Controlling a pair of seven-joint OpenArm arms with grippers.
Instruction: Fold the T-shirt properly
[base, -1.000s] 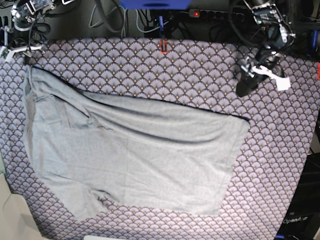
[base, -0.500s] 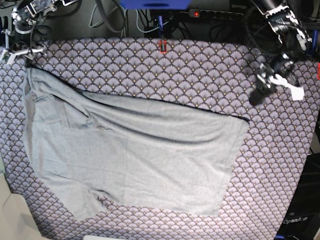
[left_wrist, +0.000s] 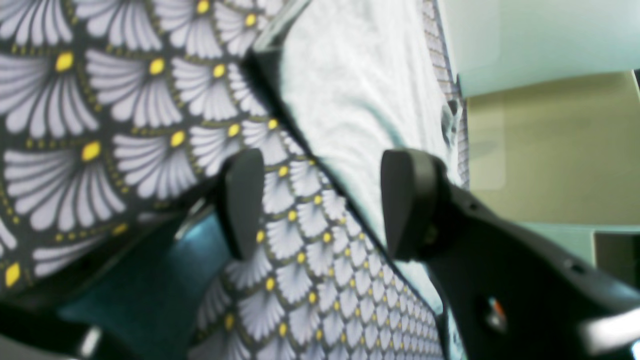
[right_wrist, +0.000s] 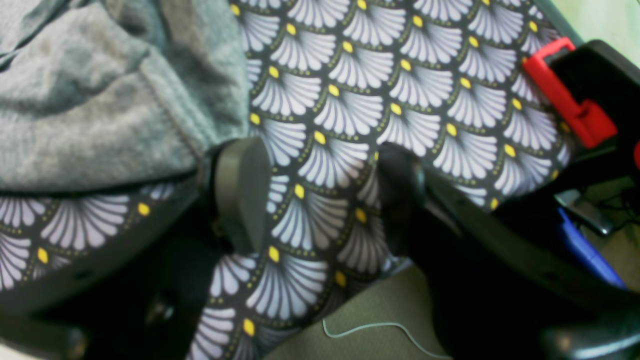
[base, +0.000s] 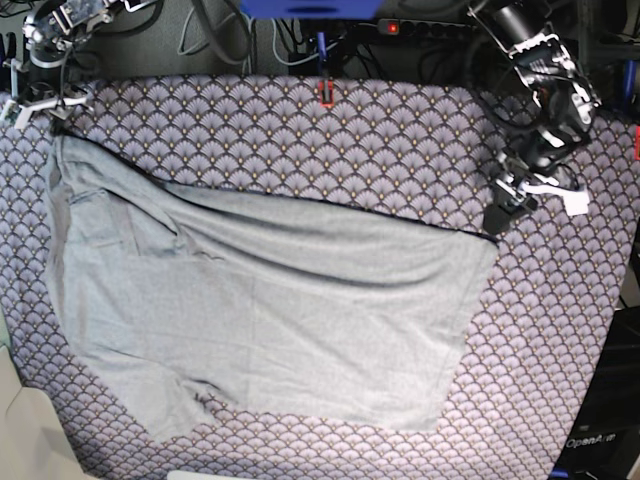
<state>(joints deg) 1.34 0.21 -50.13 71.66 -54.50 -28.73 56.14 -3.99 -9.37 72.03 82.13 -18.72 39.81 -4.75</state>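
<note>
The T-shirt (base: 260, 310) lies unfolded; both your grippers, left (left_wrist: 320, 205) and right (right_wrist: 320, 195), gape empty beside its corners: pinch next.

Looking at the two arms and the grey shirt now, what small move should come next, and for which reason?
Probably the left gripper should drop a little onto the T-shirt's near corner and close. Its jaws are open and empty, just above that corner, with the shirt's edge running between the fingers in the left wrist view. The right gripper, also open, sits beside the opposite corner.
</note>
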